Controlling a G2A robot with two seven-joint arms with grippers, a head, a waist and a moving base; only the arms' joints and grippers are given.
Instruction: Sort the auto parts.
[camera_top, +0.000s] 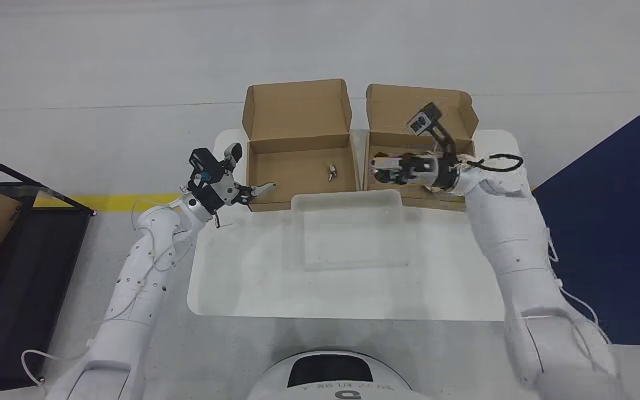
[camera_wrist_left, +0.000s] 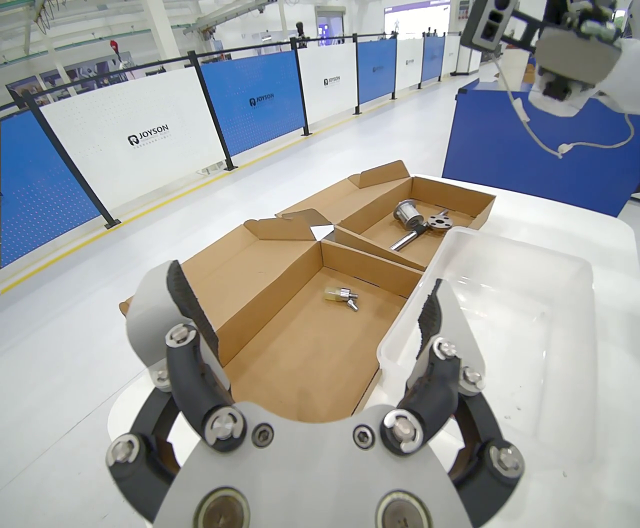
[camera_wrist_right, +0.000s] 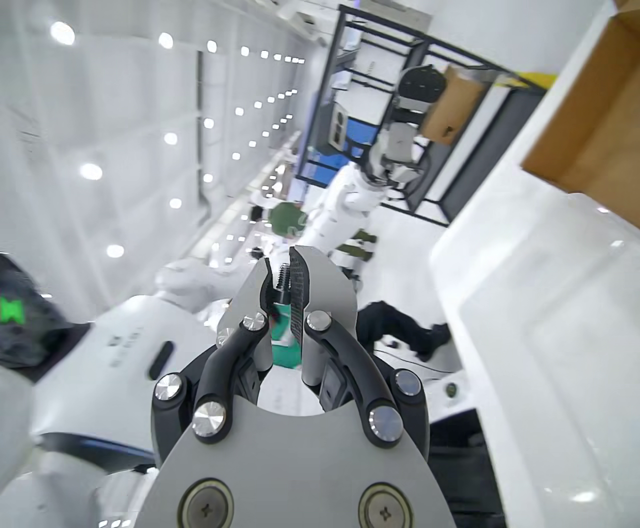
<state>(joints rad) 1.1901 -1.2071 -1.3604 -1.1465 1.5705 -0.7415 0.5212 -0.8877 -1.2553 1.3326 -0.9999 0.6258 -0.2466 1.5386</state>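
Note:
Two open cardboard boxes stand at the table's far side. The left box (camera_top: 290, 165) (camera_wrist_left: 280, 345) holds one small metal fitting (camera_top: 328, 170) (camera_wrist_left: 341, 296). In the right box (camera_top: 400, 108) (camera_wrist_left: 452, 197) lie a shiny shaft part (camera_wrist_left: 411, 221) and a flange (camera_wrist_left: 439, 220). My left gripper (camera_top: 250, 170) (camera_wrist_left: 310, 310) hangs open above the left box's near left corner, holding nothing. My right gripper (camera_top: 381, 170) (camera_wrist_right: 282, 275) hovers over the right box, tipped sideways and shut on a small dark threaded part (camera_wrist_right: 283, 280).
A clear plastic tray (camera_top: 345, 198) (camera_wrist_left: 520, 260) sits in front of the boxes at the table's middle. The white table (camera_top: 450, 280) has free room on both sides of it. A dark rack (camera_top: 25, 230) stands off the table's left.

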